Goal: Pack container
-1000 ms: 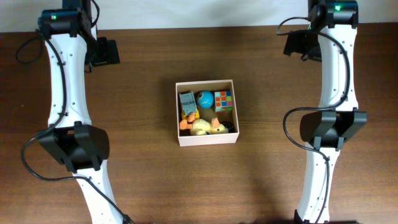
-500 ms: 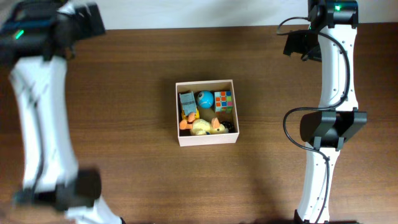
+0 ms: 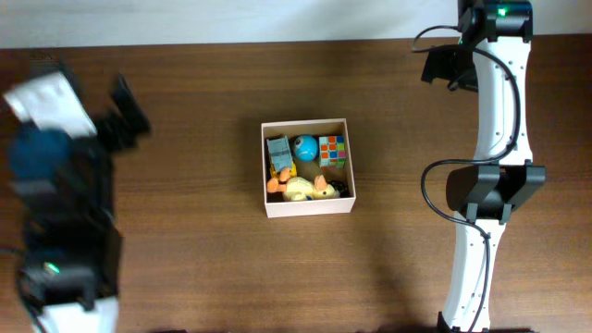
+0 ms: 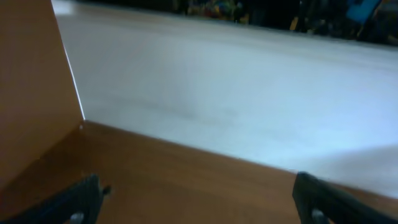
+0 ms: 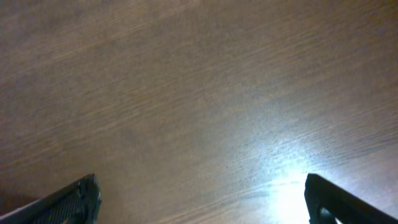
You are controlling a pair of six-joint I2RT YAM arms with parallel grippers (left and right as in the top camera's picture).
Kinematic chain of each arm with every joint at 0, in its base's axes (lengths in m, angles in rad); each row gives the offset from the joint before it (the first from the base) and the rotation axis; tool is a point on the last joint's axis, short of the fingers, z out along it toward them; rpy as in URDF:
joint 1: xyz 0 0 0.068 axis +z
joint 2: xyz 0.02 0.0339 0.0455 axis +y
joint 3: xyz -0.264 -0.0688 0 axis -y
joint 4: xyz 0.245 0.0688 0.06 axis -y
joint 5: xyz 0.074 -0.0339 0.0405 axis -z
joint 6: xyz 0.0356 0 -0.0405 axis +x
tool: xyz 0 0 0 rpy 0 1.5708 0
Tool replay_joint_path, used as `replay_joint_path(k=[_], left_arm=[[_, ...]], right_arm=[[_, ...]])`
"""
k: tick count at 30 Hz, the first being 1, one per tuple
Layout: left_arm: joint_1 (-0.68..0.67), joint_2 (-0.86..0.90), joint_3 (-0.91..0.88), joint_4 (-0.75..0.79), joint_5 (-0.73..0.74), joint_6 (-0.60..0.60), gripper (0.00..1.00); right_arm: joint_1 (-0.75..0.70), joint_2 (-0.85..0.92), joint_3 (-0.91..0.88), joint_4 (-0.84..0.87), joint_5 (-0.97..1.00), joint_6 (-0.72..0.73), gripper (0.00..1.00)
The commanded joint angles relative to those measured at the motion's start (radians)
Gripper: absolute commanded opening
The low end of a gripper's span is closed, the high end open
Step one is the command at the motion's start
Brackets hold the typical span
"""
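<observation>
- Compared with a second earlier, the left arm (image 3: 55, 185) had changed most. It had lain sharp and stretched along the table's left side, and it now showed in the overhead view only as a smear of white, blue and black against the left edge.
- The right arm (image 3: 492, 139) had not shifted at all across the three overhead views.
- The container (image 3: 310, 208) had kept its place in the middle of the table (image 3: 203, 139), well apart from both arms. Its load was unchanged: a yellow duck (image 3: 301, 189), a blue ball (image 3: 304, 146), a colour cube (image 3: 332, 149) and a blue-grey block (image 3: 278, 153).
- The blur hid the left arm's joints. A white segment sat near the far left, a dark mass ran below it, and a small green light glowed close to the near edge.
- The left gripper (image 4: 198, 202) pointed towards a pale wall at the table's edge. Its two dark fingertips (image 4: 81, 199) stood wide apart at the lower corners of its wrist view, with nothing between them.
- The right arm ran from the near edge through a black joint up to the far edge, where a green light showed.
- The right gripper (image 5: 202, 202) faced bare wood. Its fingertips (image 5: 78, 198) were spread equally wide and held nothing.
</observation>
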Motion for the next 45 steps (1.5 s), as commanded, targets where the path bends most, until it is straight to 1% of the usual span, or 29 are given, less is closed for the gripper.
replay_joint_path(k=[1,8,12,16,21,31,34,45], left_arm=[[-0.001,-0.155,-0.219,0.087,0.022,-0.005,0.99],[-0.001,-0.471,-0.679,0.266,0.103,0.000,0.99],[-0.017,-0.616,-0.845,0.348,0.128,0.037,0.99],[-0.046,-0.721,-0.946,0.352,0.124,0.048,0.99],[-0.047,-0.779,-1.002,0.329,0.125,0.051,0.99],[-0.047,-0.919,-1.040,0.138,0.125,0.064,0.99],[-0.046,-0.936,-1.040,0.139,0.125,0.111,0.99],[-0.046,-0.935,-1.040,0.139,0.144,0.110,0.99]], right_arm=[[0.003,0.015,0.004,0.003,0.016,0.005,0.99],[0.003,0.015,0.004,0.003,0.016,0.005,0.99],[0.003,0.015,0.004,0.003,0.016,0.005,0.99],[0.003,0.015,0.004,0.002,0.016,0.005,0.99],[0.003,0.015,0.004,0.002,0.016,0.005,0.99],[0.003,0.015,0.004,0.003,0.016,0.005,0.99],[0.003,0.015,0.004,0.003,0.016,0.005,0.99],[0.003,0.015,0.004,0.003,0.016,0.005,0.99]])
